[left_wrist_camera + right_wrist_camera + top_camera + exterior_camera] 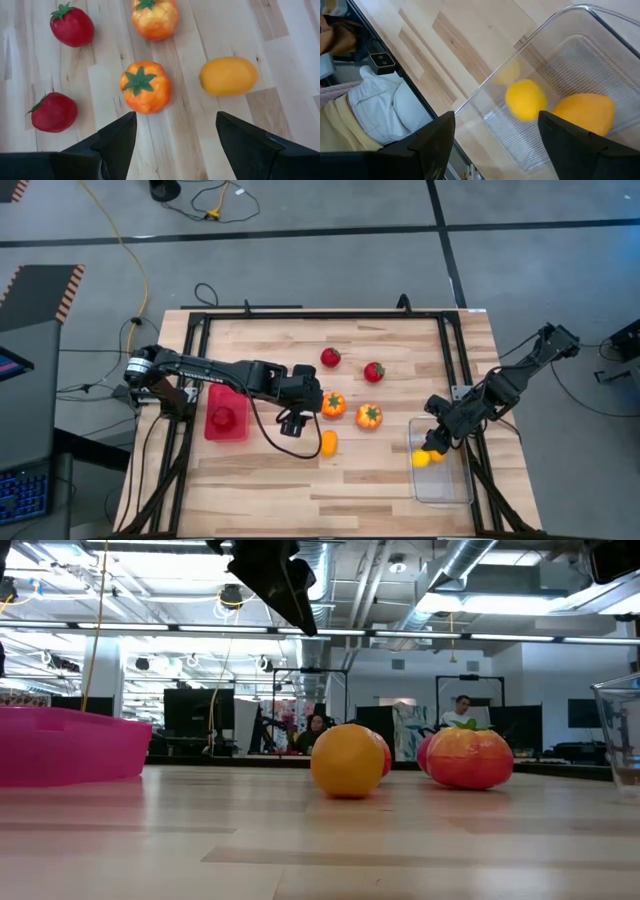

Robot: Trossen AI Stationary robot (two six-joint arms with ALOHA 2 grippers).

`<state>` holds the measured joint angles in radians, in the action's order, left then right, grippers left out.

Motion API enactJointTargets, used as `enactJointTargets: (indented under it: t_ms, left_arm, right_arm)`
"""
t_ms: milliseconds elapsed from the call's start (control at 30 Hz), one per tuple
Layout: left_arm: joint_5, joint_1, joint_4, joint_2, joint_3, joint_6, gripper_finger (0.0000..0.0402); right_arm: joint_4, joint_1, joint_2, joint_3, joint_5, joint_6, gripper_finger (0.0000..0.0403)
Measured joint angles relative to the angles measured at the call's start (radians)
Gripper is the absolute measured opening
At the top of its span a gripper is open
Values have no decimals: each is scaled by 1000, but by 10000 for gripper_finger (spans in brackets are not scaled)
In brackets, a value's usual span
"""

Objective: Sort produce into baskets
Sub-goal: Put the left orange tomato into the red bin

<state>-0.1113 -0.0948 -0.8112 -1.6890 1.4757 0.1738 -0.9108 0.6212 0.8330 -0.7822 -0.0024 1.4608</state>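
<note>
My left gripper (308, 406) hangs open and empty above the table's middle, just left of an orange tomato (145, 86). A second orange tomato (154, 18), a yellow-orange lemon (228, 76) and two red strawberries (71, 25) (53, 112) lie loose on the wood. The red basket (226, 412) holds one red piece. My right gripper (495, 117) is open and empty over the far end of the clear basket (580, 60), which holds two yellow pieces (525, 100) (583, 113).
A black frame (200, 320) runs around the table. In the low view the lemon (347, 760) and a tomato (470, 757) lie between the red basket (70, 743) and the clear one (620, 735). Clothing of a person (385, 110) shows beyond the table's edge.
</note>
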Motion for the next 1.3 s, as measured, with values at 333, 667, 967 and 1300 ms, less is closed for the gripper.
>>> enactJointTargets:
  t_ms: [333, 667, 967, 1300]
  left_arm:
    - [-1, 15, 57, 0, 0, -59, 261]
    - [-6, 31, 71, 0, 0, -84, 261]
    - [-9, 32, 67, 0, 0, -55, 262]
    - [-9, 32, 65, -47, 0, -27, 351]
  right_arm:
    - [16, 0, 0, 0, 0, -1, 317]
    - [16, 0, 0, 0, 0, -2, 317]
    - [16, -2, 0, 0, 0, -2, 317]
    - [30, -3, 0, 0, 37, -3, 317]
